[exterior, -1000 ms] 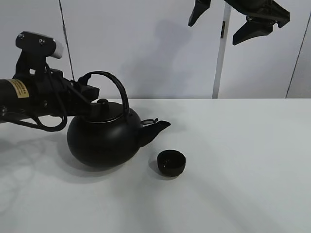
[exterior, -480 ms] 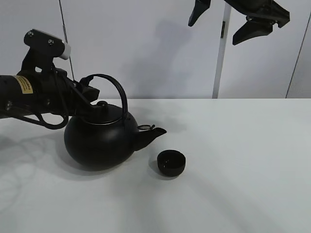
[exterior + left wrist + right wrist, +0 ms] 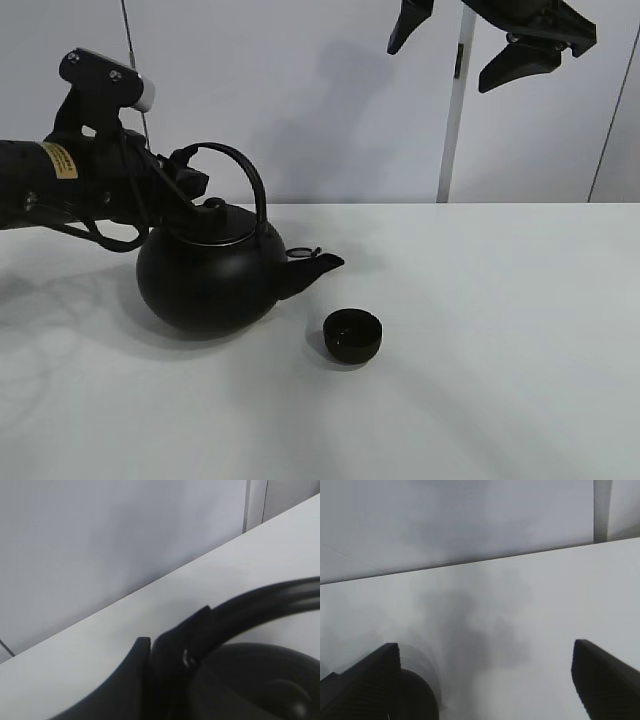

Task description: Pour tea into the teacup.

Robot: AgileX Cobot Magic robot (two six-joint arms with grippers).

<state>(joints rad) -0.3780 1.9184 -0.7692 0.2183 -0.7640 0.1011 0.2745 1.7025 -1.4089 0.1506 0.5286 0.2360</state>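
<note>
Pinching the kettle handle [image 3: 250,180], left jaws hold it beside the matte-black teacup [image 3: 352,334]; right jaws spread

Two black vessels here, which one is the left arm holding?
The big kettle, clamped by its arched handle. The small handleless teacup stands apart, untouched.

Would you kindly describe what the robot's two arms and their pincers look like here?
Both are black. The left arm is a thick tube bearing a yellow label with dark print, loose black cables looping beneath it and a wrist bracket with a white-grey cap. The right pincer shows two angular, wedge-shaped black fingers; the left pincer is black too.
</note>
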